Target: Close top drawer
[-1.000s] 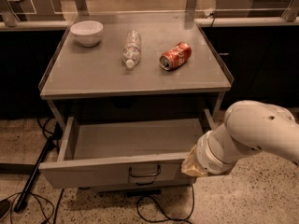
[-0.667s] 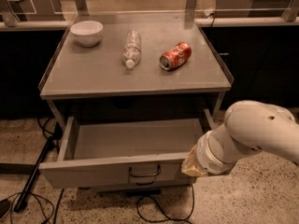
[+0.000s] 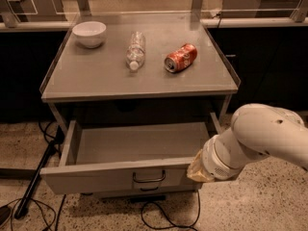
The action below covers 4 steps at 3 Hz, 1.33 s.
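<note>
Open top drawer (image 3: pixel 96 174); gripper (image 3: pixel 196 170) at its front-right corner.

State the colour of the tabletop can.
The can is red, shown in the camera view; the gripper is at the top drawer's front corner.

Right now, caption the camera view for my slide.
Open top drawer, gripper at its front's right end; bowl, bottle and can on the tabletop.

The white arm (image 3: pixel 274 134) reaches in from the right, low and in front of the counter (image 3: pixel 96 76), below its front right corner. Its thick, rounded wrist (image 3: pixel 219 160) angles down and to the left. The gripper (image 3: pixel 196 168) is at the wrist's end, below the counter's front edge and a little left of that corner, mostly hidden behind the wrist.
</note>
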Each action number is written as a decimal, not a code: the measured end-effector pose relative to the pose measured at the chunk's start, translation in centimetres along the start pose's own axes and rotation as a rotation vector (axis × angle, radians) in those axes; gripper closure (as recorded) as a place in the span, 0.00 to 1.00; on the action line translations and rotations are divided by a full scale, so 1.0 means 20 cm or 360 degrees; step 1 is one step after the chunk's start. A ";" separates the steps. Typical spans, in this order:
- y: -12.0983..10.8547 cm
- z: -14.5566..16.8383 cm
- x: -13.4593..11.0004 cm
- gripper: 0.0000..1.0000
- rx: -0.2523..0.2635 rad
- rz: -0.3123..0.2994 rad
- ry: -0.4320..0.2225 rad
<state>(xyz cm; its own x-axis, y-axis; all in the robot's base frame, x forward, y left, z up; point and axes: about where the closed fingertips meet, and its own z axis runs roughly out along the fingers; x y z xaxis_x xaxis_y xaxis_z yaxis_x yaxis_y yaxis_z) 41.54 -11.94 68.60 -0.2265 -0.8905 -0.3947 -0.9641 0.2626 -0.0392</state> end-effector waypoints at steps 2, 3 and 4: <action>0.00 0.00 0.00 0.00 0.0000 0.0000 0.0000; 0.00 0.00 0.00 0.00 0.0000 0.0000 0.0000; 0.00 0.00 0.00 0.16 0.0000 0.0000 0.0000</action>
<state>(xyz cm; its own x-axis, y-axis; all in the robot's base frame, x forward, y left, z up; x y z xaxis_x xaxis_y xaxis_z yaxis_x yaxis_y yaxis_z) 41.54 -11.93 68.60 -0.2263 -0.8905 -0.3946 -0.9641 0.2625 -0.0393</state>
